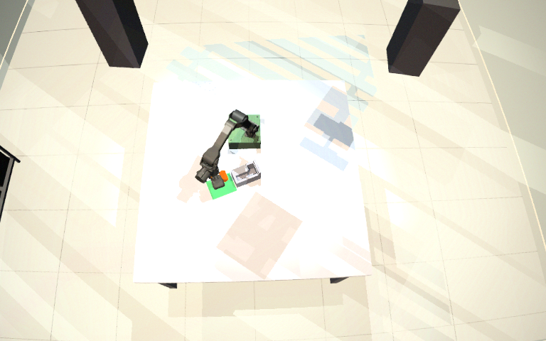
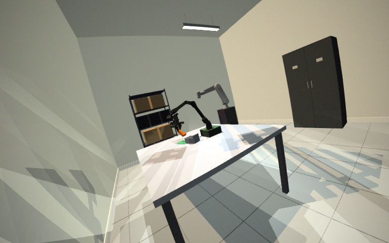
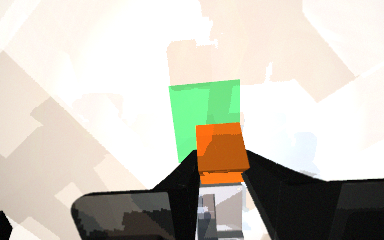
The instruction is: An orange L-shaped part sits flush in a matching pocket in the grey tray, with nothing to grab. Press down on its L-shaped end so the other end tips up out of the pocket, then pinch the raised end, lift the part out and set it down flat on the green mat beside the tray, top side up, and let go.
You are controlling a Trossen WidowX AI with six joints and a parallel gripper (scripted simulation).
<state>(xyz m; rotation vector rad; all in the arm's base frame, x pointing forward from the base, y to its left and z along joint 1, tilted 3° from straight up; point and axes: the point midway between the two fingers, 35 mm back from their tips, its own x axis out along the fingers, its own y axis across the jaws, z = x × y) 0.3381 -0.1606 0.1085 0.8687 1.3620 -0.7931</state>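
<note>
Room: pale tiled floor (image 1: 281, 317) (image 2: 301, 168), plain walls, hanging strip light (image 2: 200, 27). Exterior view, far right: dark two-door cabinet (image 2: 298, 100), one pale label on each door (image 2: 295, 67) (image 2: 319, 59); any lettering too small to read. Far left: black shelving unit (image 2: 147, 93) with brown and black boxes.

Furniture: white-topped table (image 1: 180, 241) (image 2: 178, 171), dark legs. Mounted on it: black six-joint arm (image 1: 219, 142) (image 2: 197, 109) on a green base block (image 1: 245, 145) (image 2: 213, 133). Pose: upper links arched, reaching left and nearer from the base in the top view; wrist bent over, parallel-jaw gripper (image 1: 220, 180) (image 2: 178, 129) (image 3: 217, 153) directed downward at a slant.

State of gripper: clamped on the orange L-shaped part (image 1: 223, 175) (image 2: 182, 132) (image 3: 221, 147). Part: out of the grey tray (image 1: 249, 175) (image 2: 191, 140) (image 3: 230, 200), tilted, raised near the far edge of the green mat (image 1: 223, 190) (image 2: 181, 142) (image 3: 200, 105) in the top view. Tray: just right of the mat there.

By view: exterior alone gives the part's slanted length and a second, grey arm (image 2: 221, 94) behind; wrist alone shows the part's squared end between both fingers; top shows the tray's recess, its interior hidden in the exterior view.
</note>
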